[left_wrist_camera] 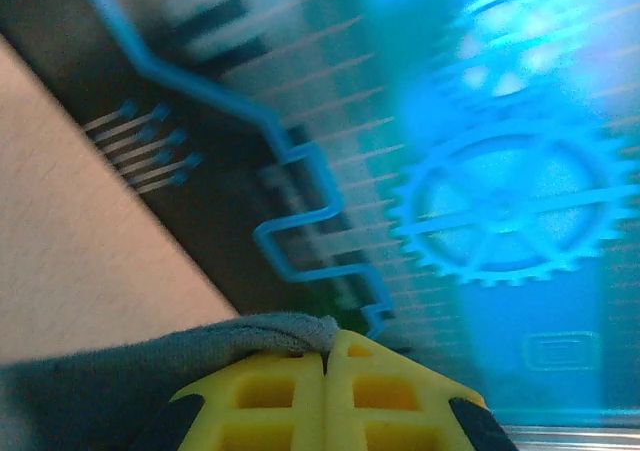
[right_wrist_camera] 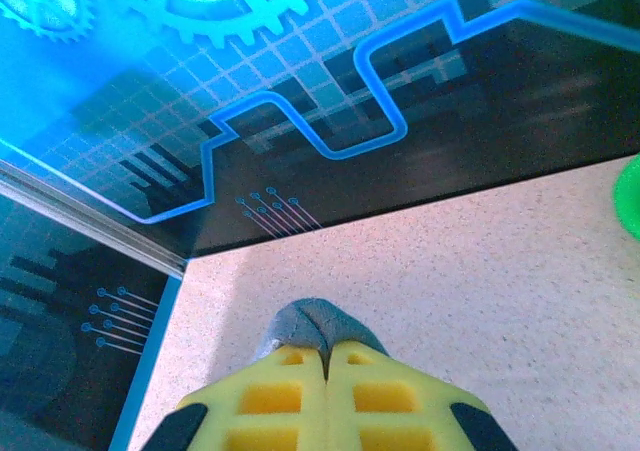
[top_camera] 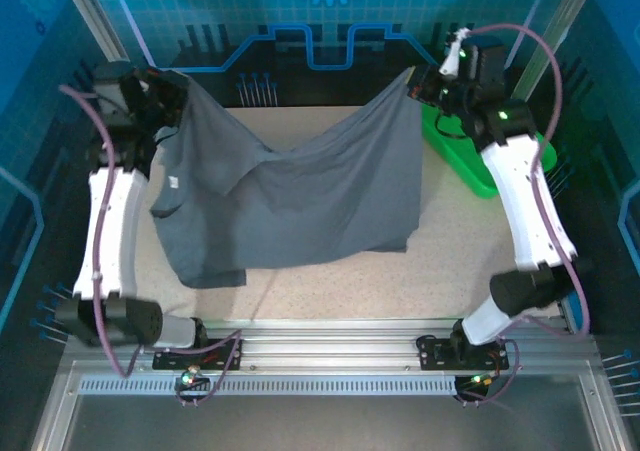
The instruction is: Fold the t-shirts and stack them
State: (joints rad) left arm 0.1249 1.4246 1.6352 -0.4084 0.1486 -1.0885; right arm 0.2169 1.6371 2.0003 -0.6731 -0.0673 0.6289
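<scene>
While the left gripper pinches one end of the t-shirt and the right gripper pinches the other, it hangs spread between and below them, so no fold or stack is made yet.

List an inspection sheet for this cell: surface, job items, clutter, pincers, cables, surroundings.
Surface: speckled beige table, bare at the front.
Job's things: one grey t-shirt, held up at two points, lower part draped on the table.
Clutter: green basket, far right.
Pincers: left pincer and right pincer both shut on the t-shirt.
Cables: purple cables looping at both sides.
Surroundings: blue gear-and-circuit backdrop.
</scene>
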